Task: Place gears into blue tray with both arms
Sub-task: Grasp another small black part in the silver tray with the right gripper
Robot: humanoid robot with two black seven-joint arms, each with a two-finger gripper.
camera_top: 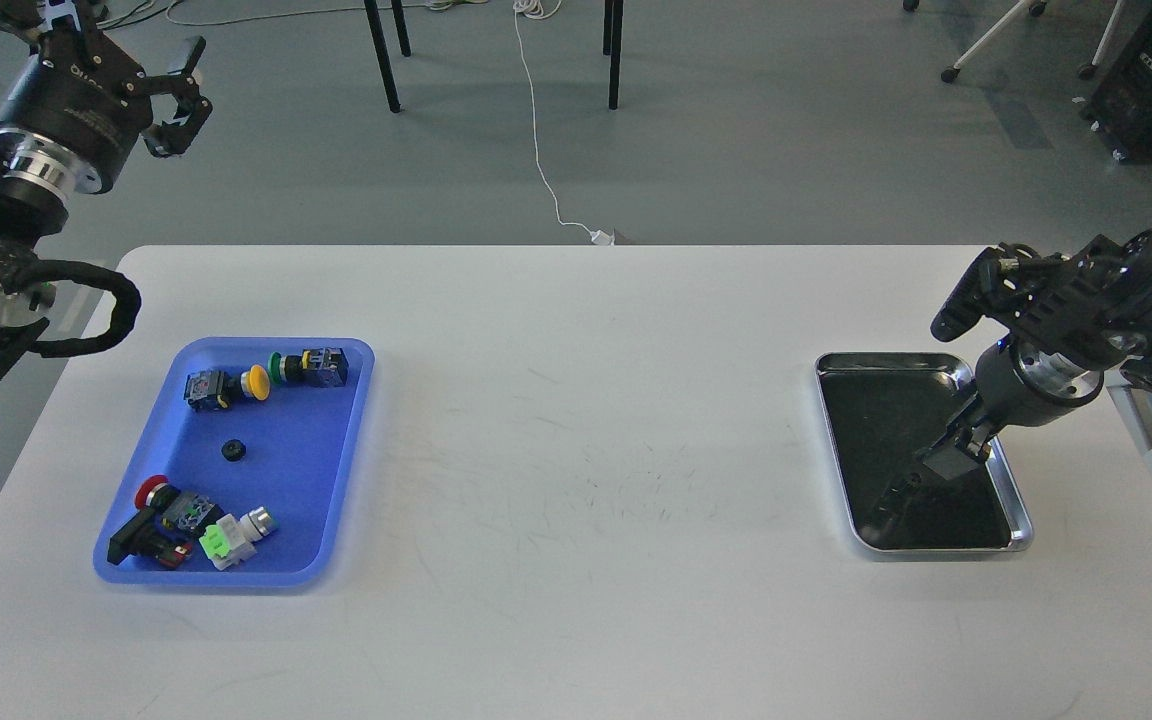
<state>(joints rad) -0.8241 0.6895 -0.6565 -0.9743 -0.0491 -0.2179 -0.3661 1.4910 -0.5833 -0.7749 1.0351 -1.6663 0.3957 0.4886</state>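
The blue tray lies on the left side of the white table. One small black gear rests near its middle, among several coloured push-button switches. My left gripper is raised beyond the table's far-left corner, open and holding nothing, well away from the tray. My right gripper points down into the silver tray on the right, its fingertips low over the dark bottom. It is seen side-on, so the gap between its fingers does not show. Below the fingers the dark bottom shows a small black gear beside a murky reflection.
Switches sit along the blue tray's far edge, and others crowd its near-left corner. The white table spans the view. Chair legs and a white cable lie on the floor beyond it.
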